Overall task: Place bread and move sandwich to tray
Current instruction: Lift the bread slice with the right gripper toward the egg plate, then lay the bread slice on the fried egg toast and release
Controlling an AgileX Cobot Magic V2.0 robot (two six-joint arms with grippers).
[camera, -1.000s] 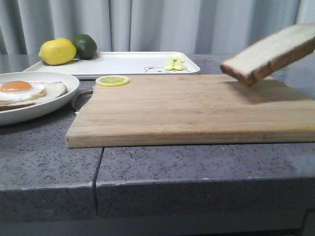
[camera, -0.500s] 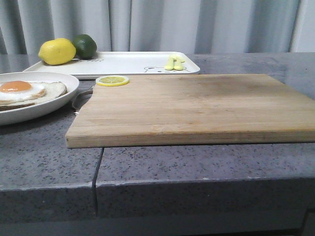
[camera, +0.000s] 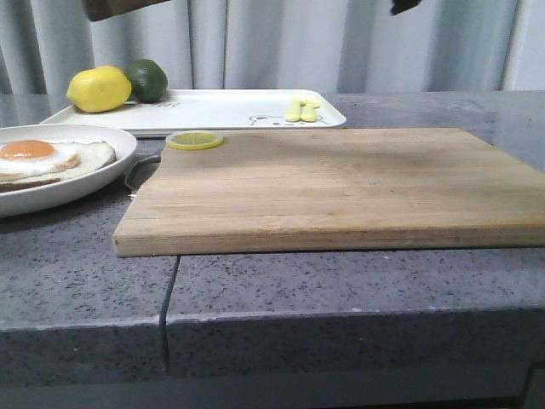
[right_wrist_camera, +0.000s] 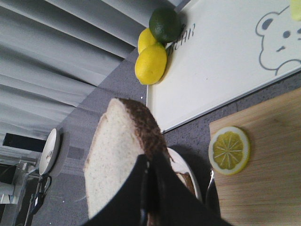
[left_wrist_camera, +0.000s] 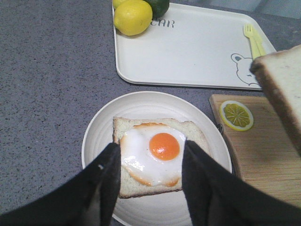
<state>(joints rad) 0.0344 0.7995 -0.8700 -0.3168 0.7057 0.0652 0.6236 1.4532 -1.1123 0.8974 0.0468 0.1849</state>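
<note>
Our right hand pinches the bread slice aloft near the plate, ready to cap the egg-topped slice, while our left hand hovers wide above it.

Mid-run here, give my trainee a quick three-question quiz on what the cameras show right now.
1. True or false: the bread already lies on the fried egg.
2. Which gripper holds the bread? A) left B) right
3. Fill in: the lemon slice lies on a corner of the ______.

Key:
1. False. The egg is uncovered on the plate; the left gripper hangs open over it.
2. B, the right gripper.
3. Cutting board, not the tray.
</note>
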